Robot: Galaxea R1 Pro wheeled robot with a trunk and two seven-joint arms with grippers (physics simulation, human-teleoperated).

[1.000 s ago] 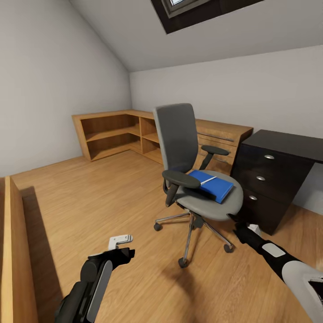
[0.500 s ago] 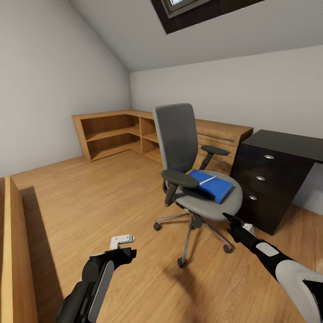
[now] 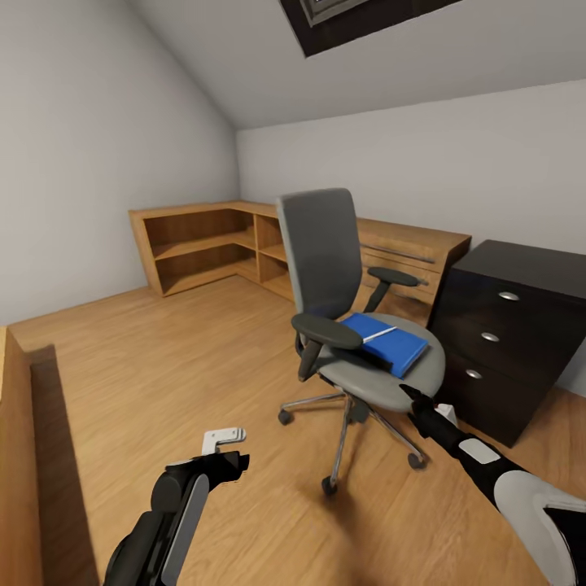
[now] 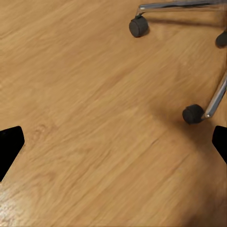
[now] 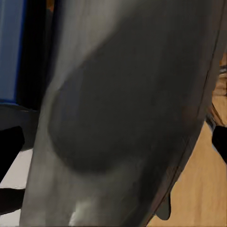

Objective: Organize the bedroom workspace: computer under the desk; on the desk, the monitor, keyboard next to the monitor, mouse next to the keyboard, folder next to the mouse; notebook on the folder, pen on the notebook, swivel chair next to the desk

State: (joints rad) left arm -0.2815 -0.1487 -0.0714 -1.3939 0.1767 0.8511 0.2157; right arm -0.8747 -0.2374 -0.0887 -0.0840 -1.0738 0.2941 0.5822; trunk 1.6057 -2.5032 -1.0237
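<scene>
The bedroom has pale sloped walls, a dark-framed roof window and a light wood plank floor (image 3: pixel 163 358), with a low wooden shelf unit (image 3: pixel 212 244) along the far corner and the black desk (image 3: pixel 509 325) with its three silver knobs at the right. The swivel chair (image 3: pixel 325 244) stands on the open floor just beside the desk's drawer unit, its seat turned toward the robot. The blue folder (image 3: pixel 395 346) lies flat on the seat toward its rear right part, its long axis running from the backrest side out toward the desk-side edge of the seat, and a thin pale stick, likely the pen (image 3: pixel 378 334), rests across its top. The right gripper (image 3: pixel 409 396) sits just below the front edge of the seat, pointing up toward it; the right wrist view looks along the grey seat rim with the folder's blue at one side, and its dark fingertips at the frame edges stand wide apart with nothing between them. The left gripper (image 3: pixel 232 464) hangs low over bare floor, well apart from the chair, and its wrist view shows castors (image 4: pixel 138 27) and floor between widely spread, empty fingertips. The right arm is plainly the nearer one; the folder lies above and beyond its jaws, so it likely must rise over the seat edge first
</scene>
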